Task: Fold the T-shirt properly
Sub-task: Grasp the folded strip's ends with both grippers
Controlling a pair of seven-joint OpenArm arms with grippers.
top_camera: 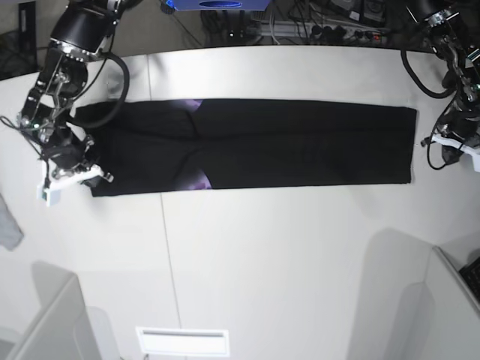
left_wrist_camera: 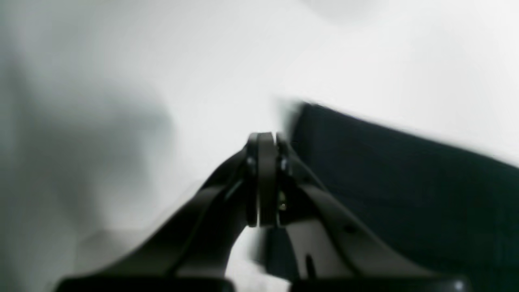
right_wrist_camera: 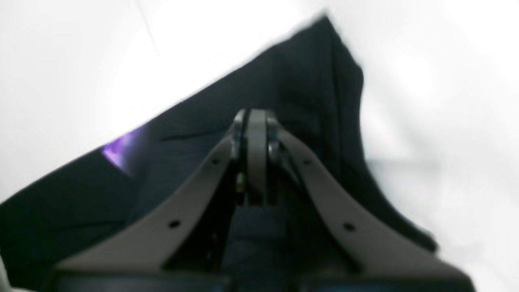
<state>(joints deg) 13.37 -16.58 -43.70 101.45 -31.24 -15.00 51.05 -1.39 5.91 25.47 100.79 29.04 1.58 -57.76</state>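
Note:
The black T-shirt (top_camera: 300,142) lies flat on the white table (top_camera: 262,255) as a long narrow strip running left to right. Bits of purple print (top_camera: 196,180) peek out near its left third. My right gripper (top_camera: 96,172) is at the strip's left end. In the right wrist view the right gripper (right_wrist_camera: 255,115) is shut just above the black cloth (right_wrist_camera: 308,73), with a purple patch (right_wrist_camera: 117,150) to the left. My left gripper (top_camera: 431,142) hovers just off the shirt's right end. In the left wrist view the left gripper (left_wrist_camera: 265,138) is shut and empty over bare table, with the shirt's edge (left_wrist_camera: 385,174) to its right.
A small grey cloth scrap (top_camera: 7,221) lies at the table's left edge. Grey panels stand at the front left (top_camera: 45,322) and front right (top_camera: 442,300). A white slotted plate (top_camera: 182,341) sits at the front edge. Cables (top_camera: 330,30) crowd the back.

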